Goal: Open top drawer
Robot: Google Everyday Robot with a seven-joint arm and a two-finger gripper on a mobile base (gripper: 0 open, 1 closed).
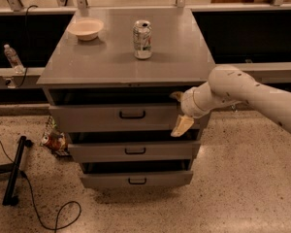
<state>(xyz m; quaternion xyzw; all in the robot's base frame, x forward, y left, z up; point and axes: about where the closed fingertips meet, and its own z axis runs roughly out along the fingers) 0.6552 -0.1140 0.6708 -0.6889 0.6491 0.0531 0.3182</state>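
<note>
The gripper (175, 114) sits at the right end of the top drawer (92, 118), just beneath the cabinet top (111, 62). Its tan fingers (183, 125) are spread wide above and below the front panel, probably to catch that edge instead of the black centre handle (132, 114). The drawer looks barely out, so most of the pull remains.

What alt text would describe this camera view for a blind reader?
A white robot arm's gripper sits at the right end of the top drawer of a grey three-drawer cabinet. A bowl and soda can stand on top.
</note>
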